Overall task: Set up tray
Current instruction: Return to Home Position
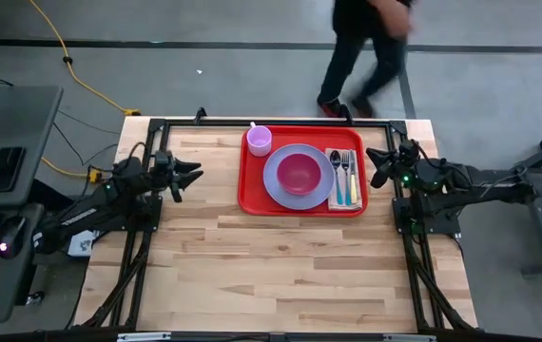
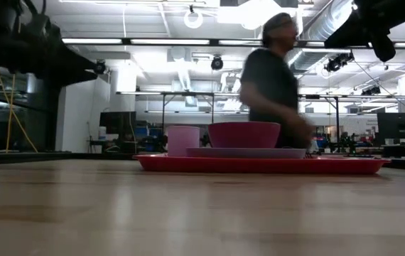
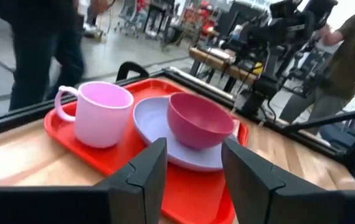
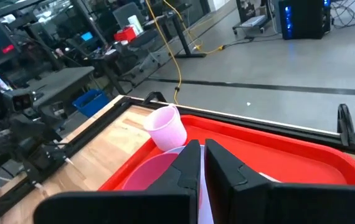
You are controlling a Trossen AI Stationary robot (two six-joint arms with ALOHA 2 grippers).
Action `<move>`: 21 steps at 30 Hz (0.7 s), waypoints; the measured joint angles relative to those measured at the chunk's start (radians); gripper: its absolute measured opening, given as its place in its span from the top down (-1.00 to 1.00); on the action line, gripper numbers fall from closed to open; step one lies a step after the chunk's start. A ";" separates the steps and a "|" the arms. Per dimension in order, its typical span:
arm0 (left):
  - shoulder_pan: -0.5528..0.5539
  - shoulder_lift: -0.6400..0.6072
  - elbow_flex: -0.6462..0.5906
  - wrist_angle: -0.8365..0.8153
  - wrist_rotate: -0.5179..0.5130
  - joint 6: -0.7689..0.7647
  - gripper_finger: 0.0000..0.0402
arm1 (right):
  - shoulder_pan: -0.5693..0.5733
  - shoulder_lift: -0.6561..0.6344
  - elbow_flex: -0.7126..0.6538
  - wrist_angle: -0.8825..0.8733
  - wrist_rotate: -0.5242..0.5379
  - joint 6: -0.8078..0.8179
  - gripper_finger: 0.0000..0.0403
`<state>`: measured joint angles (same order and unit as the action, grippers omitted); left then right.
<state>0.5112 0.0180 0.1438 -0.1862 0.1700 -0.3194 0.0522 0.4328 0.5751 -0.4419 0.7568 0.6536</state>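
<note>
The red tray [image 1: 252,195] lies flat on the wooden table near its far edge. On it stand a pink cup [image 1: 260,141] and a lavender plate [image 1: 273,180] with a pink bowl [image 1: 299,174] on top. Cutlery on a beige napkin [image 1: 344,178] lies along the tray's right side. My left gripper [image 1: 193,174] hovers open to the left of the tray, pointing level at it; in the left wrist view its fingers [image 3: 193,152] frame the bowl [image 3: 199,118] from a distance. My right gripper [image 1: 376,166] hangs shut just right of the tray, above its rim [image 4: 327,155].
A person [image 1: 366,47] walks past beyond the table's far edge. A desk with a keyboard and phone [image 1: 5,180] stands to the left. Black frame rails [image 1: 138,266] run along both table sides. The near half of the table [image 1: 271,275] is bare wood.
</note>
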 joint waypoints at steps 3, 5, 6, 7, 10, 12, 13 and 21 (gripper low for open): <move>-0.059 -0.001 -0.062 0.077 -0.059 -0.026 0.08 | 0.024 0.000 0.000 -0.001 0.024 0.004 1.00; -0.108 0.000 -0.090 0.107 -0.109 -0.031 0.08 | 0.035 0.000 0.000 -0.001 0.032 0.005 1.00; -0.134 0.000 -0.097 0.126 -0.135 -0.034 0.08 | 0.038 0.000 0.000 -0.001 0.033 0.005 1.00; -0.160 -0.001 -0.103 0.134 -0.163 -0.037 0.08 | 0.041 0.000 0.000 -0.001 0.034 0.005 1.00; -0.248 -0.001 -0.105 0.144 -0.243 -0.047 0.08 | 0.043 0.002 0.000 -0.005 0.027 0.005 1.00; -0.303 -0.001 -0.105 0.149 -0.288 -0.031 0.08 | 0.043 0.012 0.000 -0.026 0.026 0.018 1.00; -0.326 -0.001 -0.103 0.148 -0.308 -0.025 0.08 | 0.043 0.014 0.000 -0.045 0.026 0.026 1.00; -0.425 -0.001 -0.089 0.122 -0.370 -0.030 0.08 | 0.043 0.065 0.000 -0.115 -0.004 0.072 1.00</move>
<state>0.0865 0.0170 0.0544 -0.0639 -0.2001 -0.3497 0.0948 0.4980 0.5747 -0.5571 0.7529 0.7252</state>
